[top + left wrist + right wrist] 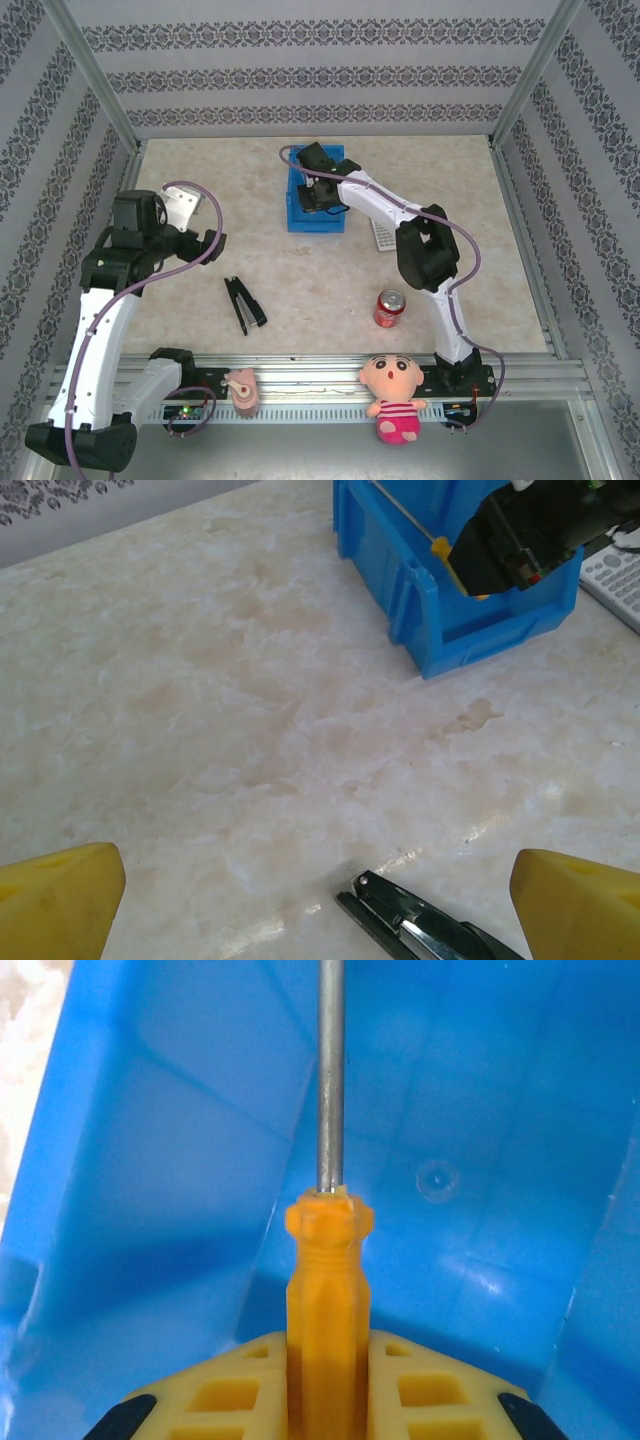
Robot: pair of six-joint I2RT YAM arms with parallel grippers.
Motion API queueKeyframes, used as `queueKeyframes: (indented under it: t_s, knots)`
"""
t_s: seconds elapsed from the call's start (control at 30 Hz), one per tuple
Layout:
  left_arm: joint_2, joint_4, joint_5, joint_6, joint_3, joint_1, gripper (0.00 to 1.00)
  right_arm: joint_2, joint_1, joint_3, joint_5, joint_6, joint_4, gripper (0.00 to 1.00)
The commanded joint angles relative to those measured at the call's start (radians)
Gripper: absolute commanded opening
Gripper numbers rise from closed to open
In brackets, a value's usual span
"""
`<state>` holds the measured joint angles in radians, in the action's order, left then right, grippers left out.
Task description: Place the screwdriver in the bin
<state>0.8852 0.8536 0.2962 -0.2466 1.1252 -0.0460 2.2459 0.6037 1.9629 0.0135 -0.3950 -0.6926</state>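
Near the bases, the left gripper hangs with jaws spread wide over the pale marbled counter, well apart from the task's things. Farther out, the right gripper has its yellow jaws clenched on the handle of the slim orange-yellow screwdriver with a thin silver shaft, whose long axis runs straight ahead from the jaws. Beyond it lie the floor and walls of the bright blue rectangular plastic bin, so a release should drop it inside.
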Motion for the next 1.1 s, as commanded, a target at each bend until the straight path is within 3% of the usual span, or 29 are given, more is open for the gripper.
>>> queueKeyframes:
  t_s: [0.0, 0.73, 1.07]
  knots:
    - [-0.034, -0.008, 0.046, 0.023, -0.012, -0.008, 0.99, 0.045, -0.013, 0.072, -0.001, -0.021, -0.02, 0.19]
    - [0.0, 0.017, 0.08, 0.04, -0.021, -0.009, 0.99, 0.22, -0.037, 0.164, 0.004, -0.002, -0.022, 0.21]
    - [-0.012, 0.021, 0.067, 0.034, -0.038, -0.009, 0.99, 0.223, -0.039, 0.179, 0.0, 0.034, -0.067, 0.32]
